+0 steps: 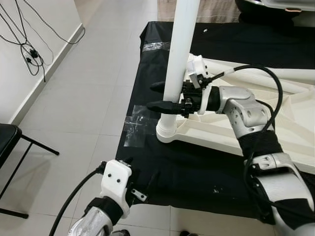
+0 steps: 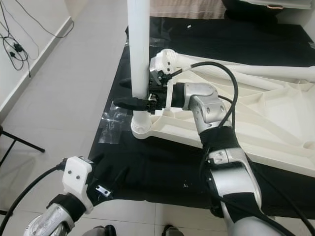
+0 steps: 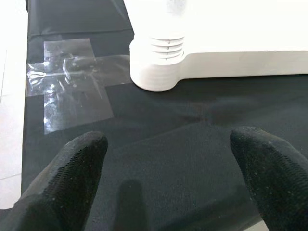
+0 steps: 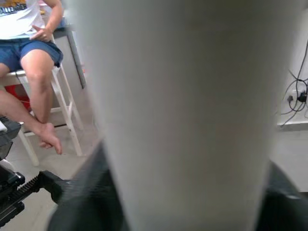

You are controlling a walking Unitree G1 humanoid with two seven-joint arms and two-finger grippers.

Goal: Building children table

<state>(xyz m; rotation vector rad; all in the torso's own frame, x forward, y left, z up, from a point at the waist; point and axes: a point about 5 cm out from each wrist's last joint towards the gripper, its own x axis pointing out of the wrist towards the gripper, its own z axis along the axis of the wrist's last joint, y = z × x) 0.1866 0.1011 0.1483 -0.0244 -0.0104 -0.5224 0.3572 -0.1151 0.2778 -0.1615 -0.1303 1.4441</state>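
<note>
Leg (image 1: 179, 44) upright in tabletop (image 1: 275, 123) socket, R tool (image 1: 165, 96) pinching it; L tool (image 3: 168, 178) spread, idle.

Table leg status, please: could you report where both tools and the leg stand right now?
Right tool shut on white table leg, upright in tabletop corner socket. Left tool open, low over black cloth. Nothing obstructing.

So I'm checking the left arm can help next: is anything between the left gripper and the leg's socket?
Nothing visible does. The left gripper hangs open over bare black cloth, facing the corner socket. The right gripper already clasps the white leg there.
</note>
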